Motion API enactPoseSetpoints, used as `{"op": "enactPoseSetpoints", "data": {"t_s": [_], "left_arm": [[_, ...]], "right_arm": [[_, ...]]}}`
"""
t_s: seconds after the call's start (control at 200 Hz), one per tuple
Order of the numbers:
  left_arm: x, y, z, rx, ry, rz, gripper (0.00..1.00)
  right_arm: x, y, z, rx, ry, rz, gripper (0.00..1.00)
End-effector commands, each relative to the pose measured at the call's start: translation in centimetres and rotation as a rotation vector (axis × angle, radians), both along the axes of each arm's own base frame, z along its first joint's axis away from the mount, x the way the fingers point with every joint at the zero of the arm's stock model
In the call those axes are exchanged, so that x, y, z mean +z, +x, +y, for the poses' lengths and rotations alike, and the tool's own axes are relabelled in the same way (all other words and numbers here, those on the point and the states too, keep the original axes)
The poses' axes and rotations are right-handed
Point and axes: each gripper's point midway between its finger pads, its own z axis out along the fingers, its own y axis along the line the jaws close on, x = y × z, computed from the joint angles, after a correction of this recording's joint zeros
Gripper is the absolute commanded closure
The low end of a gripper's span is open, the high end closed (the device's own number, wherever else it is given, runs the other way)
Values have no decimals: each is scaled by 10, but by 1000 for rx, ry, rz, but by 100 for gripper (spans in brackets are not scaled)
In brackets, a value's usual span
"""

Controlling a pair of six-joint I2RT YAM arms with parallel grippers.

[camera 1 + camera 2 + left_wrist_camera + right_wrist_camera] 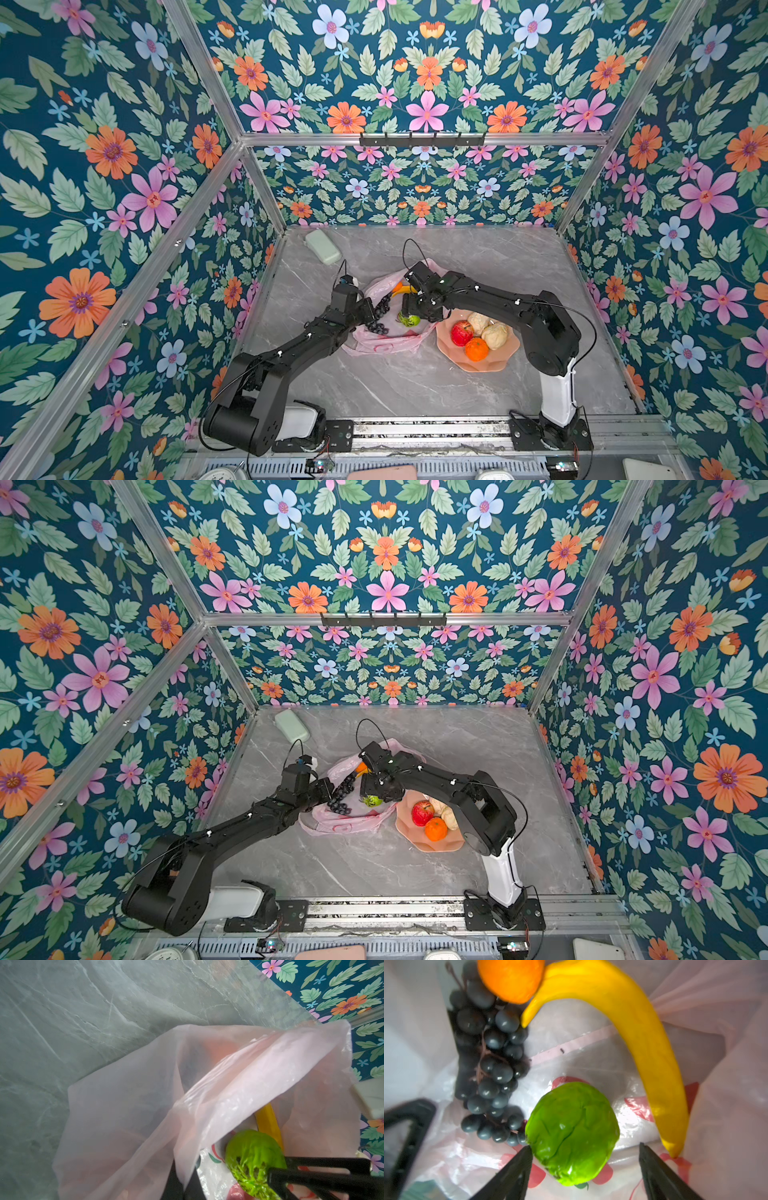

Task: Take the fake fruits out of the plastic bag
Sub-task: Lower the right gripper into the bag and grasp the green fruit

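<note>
Pink plastic bag (386, 345) lies open on the worktop (415, 386), an edge of its film clenched in the left jaws. Inside sit the bumpy green fruit (572, 1132), banana (633, 1022), grape bunch (492, 1068) and 1 orange (510, 978). The right jaws are spread, straddling the green fruit. Just beside the bag, the peach bowl (478, 365) holds the apple (461, 332), the other orange (476, 349) and 2 cream pieces (494, 334).

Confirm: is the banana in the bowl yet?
No, in the right wrist view the banana lies inside the plastic bag beside the green fruit and grapes.
</note>
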Motion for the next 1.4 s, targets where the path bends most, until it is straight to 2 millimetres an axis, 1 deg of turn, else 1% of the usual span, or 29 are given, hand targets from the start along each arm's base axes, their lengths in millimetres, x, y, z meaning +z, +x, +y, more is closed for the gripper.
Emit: {"op": "enactPoseSetpoints", "data": {"t_s": [0.0,0.08,0.255,0.34,0.39,0.565,0.675,0.79,0.99,1.08,1.395], "left_arm": [[5,3,-2,-6,-8,-19,100],[4,2,-2,-6,-7,-18,100],[4,1,-1,-5,-6,-17,100],[4,1,-1,-4,-5,-18,100],[4,1,-1,-4,-6,-19,100],[5,2,-2,-5,-8,-22,100],[5,2,-2,-6,-8,-20,100],[5,2,-2,-8,-7,-21,100],[4,3,-2,-7,-7,-19,100],[5,3,-2,-6,-7,-19,100],[3,1,-1,-2,-3,-16,100]], "right_arm": [[12,5,12,-91,177,33,16],[17,11,12,-129,236,34,14],[21,16,14,-158,270,36,13],[19,16,14,-156,254,38,13],[16,16,11,-158,225,47,13],[0,12,0,-181,158,72,19],[-4,9,-3,-185,145,81,25],[-6,3,-4,-181,138,84,26],[-13,-8,0,-173,130,108,27],[-17,-11,5,-165,141,123,27],[-17,-14,26,-119,169,131,18]]}}
